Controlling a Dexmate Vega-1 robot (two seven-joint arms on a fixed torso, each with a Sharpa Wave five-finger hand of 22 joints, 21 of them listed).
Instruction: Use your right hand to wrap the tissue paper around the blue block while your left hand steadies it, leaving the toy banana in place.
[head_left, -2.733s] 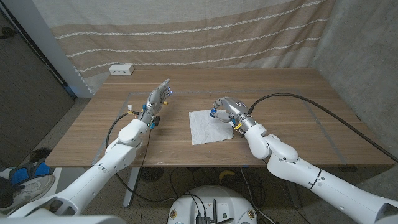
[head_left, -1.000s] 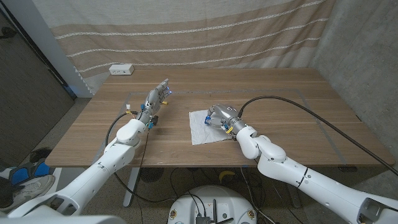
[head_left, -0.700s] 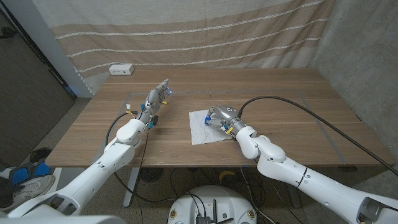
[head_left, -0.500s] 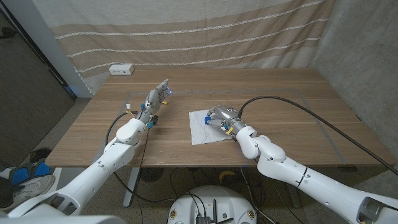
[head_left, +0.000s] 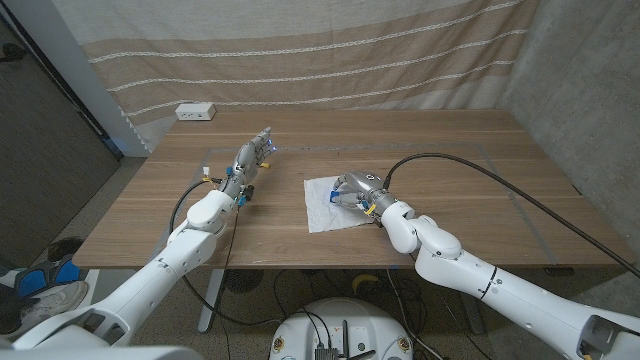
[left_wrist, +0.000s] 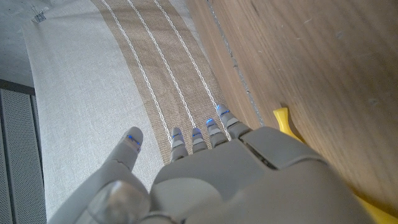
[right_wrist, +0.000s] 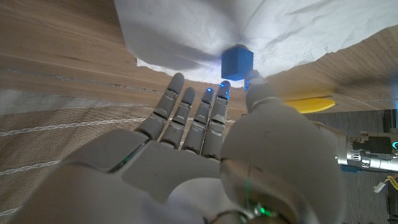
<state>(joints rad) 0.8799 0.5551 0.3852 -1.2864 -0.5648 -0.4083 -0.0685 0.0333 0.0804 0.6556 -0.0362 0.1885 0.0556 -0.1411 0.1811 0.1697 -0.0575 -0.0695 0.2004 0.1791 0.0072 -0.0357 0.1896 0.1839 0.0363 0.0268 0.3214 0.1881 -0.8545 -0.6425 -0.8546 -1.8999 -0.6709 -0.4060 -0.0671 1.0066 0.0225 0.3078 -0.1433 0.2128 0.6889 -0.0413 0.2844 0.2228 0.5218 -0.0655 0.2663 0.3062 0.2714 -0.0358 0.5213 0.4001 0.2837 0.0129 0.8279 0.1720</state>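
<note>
1. The right hand (head_left: 352, 188) hovers low over the far right part of the tissue paper (head_left: 328, 207), fingers (right_wrist: 200, 116) extended and slightly spread. It grips nothing; the fingertips point at the blue block (right_wrist: 237, 62) and stop just short of it.

2. Over the last few seconds this hand has mainly lowered over the right part of the sheet, and in the last half second it has barely moved. I judge it is opening to let go of the block it has just set down.

3. The blue block sits on the tissue paper, which lies mostly flat and crumpled on the wooden table (head_left: 450, 160), with one portion rising behind the block. No wrap has started.

4. The left hand (head_left: 253, 159) stands well apart to the left, fingers straight and close together, thumb out, holding nothing. It has not shifted at all, so the block is unsteadied.

5. The toy banana (right_wrist: 309, 102) lies on the floor below the table's front edge and appears undisturbed.

6. A white power strip (head_left: 195, 112) rests at the far left edge of the table.
</note>
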